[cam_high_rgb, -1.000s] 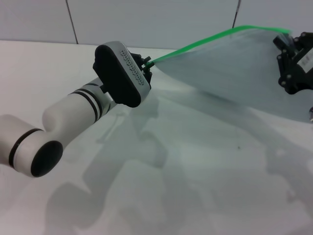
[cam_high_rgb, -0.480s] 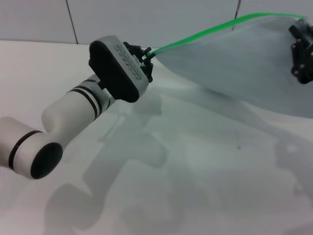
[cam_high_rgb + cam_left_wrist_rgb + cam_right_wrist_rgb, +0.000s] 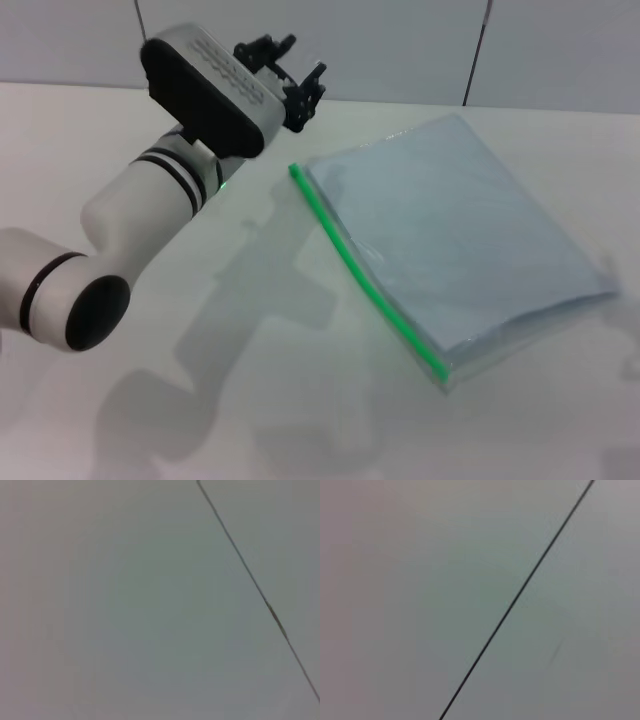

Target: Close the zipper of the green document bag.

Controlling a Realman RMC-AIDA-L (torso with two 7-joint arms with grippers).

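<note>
The clear document bag [image 3: 460, 235] lies flat on the table [image 3: 250, 400], right of centre. The zipper [image 3: 362, 270] runs along its left edge. The left gripper [image 3: 295, 75] hangs above the table, behind and left of the bag, apart from it.

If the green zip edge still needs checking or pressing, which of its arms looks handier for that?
Probably the left. Its left gripper hangs open just past the far end of the zipper, above the table. The bag lies flat, and the right gripper is out of view.
</note>
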